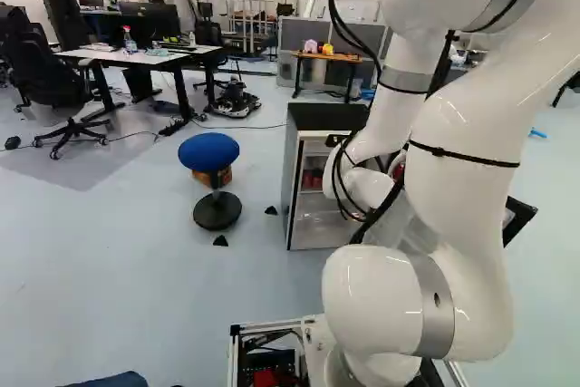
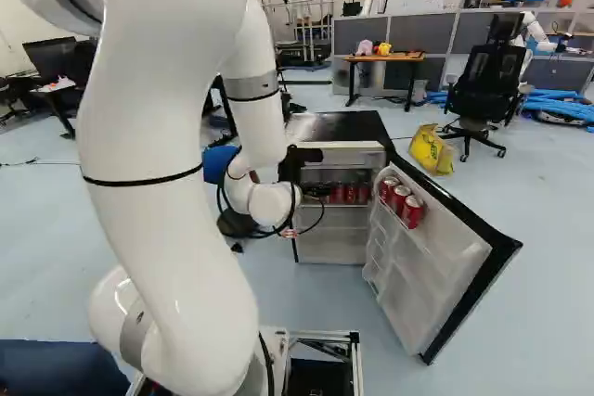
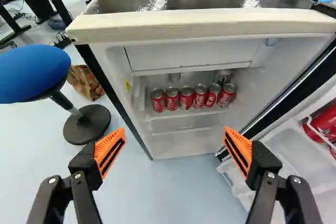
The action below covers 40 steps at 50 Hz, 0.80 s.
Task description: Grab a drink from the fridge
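The pale floor [image 1: 109,296] is surrounding the fridge and is leaving a strip of room along its left side and a wider stretch before its front. The white arm [image 1: 462,215] is reaching toward the fridge [image 2: 339,127], its wrist end facing the open front. A white-topped desk [image 1: 149,56] is standing well beyond the fridge, to its left. The fridge is presenting a dark top and a pale front edge running above the compartment. Its door [image 2: 427,266] is standing wide open at the right, its dark outer edge slanting out toward the base and bounding the room on that side. A black office chair [image 2: 487,81] is standing well beyond the fridge, to its right. A blue-seated stool [image 1: 209,152] is standing left of the fridge, with floor showing between its round base and the fridge's side. A yellow bag [image 2: 430,148] is lying beyond the fridge's open door. The gripper [image 2: 290,232] is pointing at the fridge, its two fingers standing wide apart, orange pads [image 3: 109,150] facing each other across the gap. Red drink cans [image 3: 186,98] are standing in a row on the fridge's inner shelf, ahead of the gripper, behind the front edge. Three more red cans [image 2: 400,199] are sitting in the fridge's door rack.
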{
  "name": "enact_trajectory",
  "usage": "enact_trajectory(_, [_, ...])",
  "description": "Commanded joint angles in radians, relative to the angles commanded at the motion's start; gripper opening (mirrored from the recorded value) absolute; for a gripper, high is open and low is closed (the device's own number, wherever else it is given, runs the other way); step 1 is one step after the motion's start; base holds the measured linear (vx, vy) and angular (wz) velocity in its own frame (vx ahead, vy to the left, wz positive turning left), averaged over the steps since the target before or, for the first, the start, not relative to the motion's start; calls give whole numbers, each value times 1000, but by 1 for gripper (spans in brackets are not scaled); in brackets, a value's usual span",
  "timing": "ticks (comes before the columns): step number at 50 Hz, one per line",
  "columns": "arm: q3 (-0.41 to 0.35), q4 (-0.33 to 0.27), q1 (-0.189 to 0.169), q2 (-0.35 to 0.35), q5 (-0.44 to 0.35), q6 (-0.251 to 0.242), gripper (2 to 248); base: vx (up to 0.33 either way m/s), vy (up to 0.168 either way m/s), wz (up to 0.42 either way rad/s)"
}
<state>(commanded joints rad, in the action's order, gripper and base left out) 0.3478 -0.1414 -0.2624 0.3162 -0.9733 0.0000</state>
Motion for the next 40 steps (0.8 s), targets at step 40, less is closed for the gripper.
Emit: enact_trajectory(40, [62, 0, 0, 156, 0, 0, 247, 0, 0, 0])
